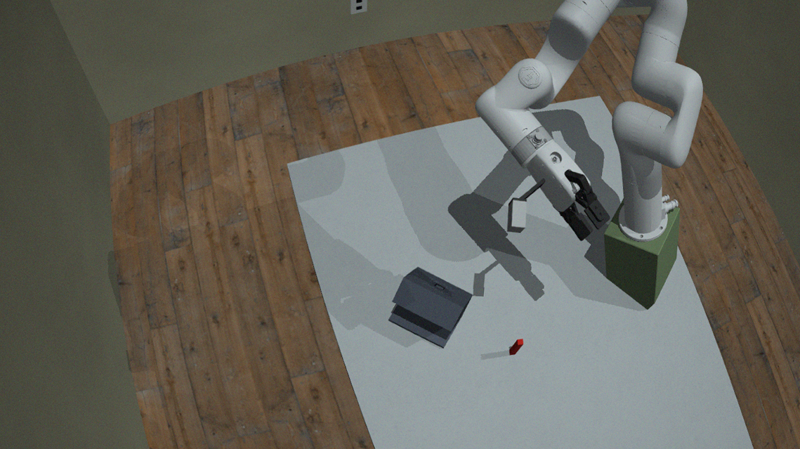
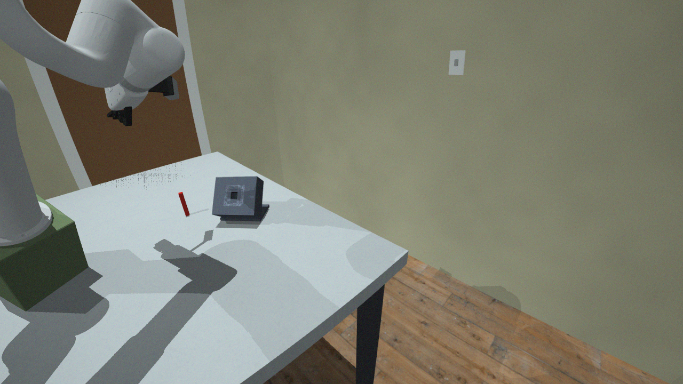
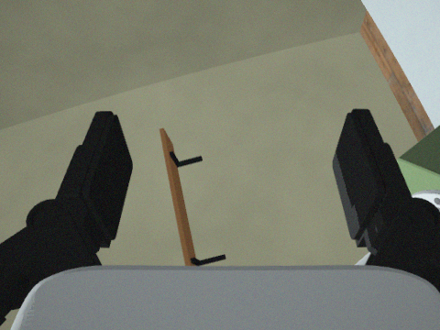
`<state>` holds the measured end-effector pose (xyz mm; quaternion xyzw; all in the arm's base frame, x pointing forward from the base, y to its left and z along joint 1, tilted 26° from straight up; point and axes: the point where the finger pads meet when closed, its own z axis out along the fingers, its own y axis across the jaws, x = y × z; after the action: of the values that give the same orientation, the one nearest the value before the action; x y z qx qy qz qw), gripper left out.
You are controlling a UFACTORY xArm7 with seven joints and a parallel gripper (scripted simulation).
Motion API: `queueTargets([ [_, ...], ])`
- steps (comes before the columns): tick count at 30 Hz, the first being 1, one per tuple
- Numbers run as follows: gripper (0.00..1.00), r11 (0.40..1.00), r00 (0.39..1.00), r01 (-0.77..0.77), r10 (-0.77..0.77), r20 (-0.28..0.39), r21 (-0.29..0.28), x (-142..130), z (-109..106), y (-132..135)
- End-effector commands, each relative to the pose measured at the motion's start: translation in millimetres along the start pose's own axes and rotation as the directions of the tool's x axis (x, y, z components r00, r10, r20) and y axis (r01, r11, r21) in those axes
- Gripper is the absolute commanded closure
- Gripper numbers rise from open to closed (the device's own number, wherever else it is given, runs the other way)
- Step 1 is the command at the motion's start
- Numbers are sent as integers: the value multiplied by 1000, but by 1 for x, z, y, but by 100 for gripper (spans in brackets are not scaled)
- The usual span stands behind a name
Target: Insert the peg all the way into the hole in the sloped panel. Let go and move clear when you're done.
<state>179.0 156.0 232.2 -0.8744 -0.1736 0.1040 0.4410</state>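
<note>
A small red peg [image 1: 515,347] [image 2: 183,204] stands upright on the pale grey table [image 1: 599,388] [image 2: 267,286]. A dark grey block with a sloped panel [image 1: 430,304] [image 2: 237,198] sits just beside it; its square hole [image 2: 233,194] faces the exterior view. My gripper [image 1: 585,213] [image 2: 125,116] [image 3: 232,137] is open and empty. It hangs high above the table near the arm's base, far from the peg and the panel. The wrist view shows the two black fingers against the wall; neither the peg nor the panel is in it.
The arm stands on a green pedestal [image 1: 640,259] [image 2: 33,267] at the table's edge. A small white wrist camera box [image 1: 517,214] juts out beside the gripper. Wooden floor [image 1: 202,209] surrounds the table, and olive walls stand close by.
</note>
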Motion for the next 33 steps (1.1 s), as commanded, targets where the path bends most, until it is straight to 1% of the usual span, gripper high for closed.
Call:
queueTargets([
  [1,0,993,998,-68,69,9,-94,2,0,19],
  [6,0,952,983,-178,184,1,-251,4,-3,50],
  [11,0,878,959,-272,283,-31,-394,6,-10,80],
  [13,0,878,959,-272,283,-31,-394,6,-10,80],
  [20,0,736,917,-374,384,-107,-565,10,-23,116],
  [26,0,595,883,-434,431,-187,-676,15,-35,142],
  [28,0,547,873,-449,439,-215,-706,17,-40,150],
  [30,0,547,873,-449,439,-215,-706,17,-40,150],
  [33,0,476,859,-468,443,-256,-745,20,-45,161],
])
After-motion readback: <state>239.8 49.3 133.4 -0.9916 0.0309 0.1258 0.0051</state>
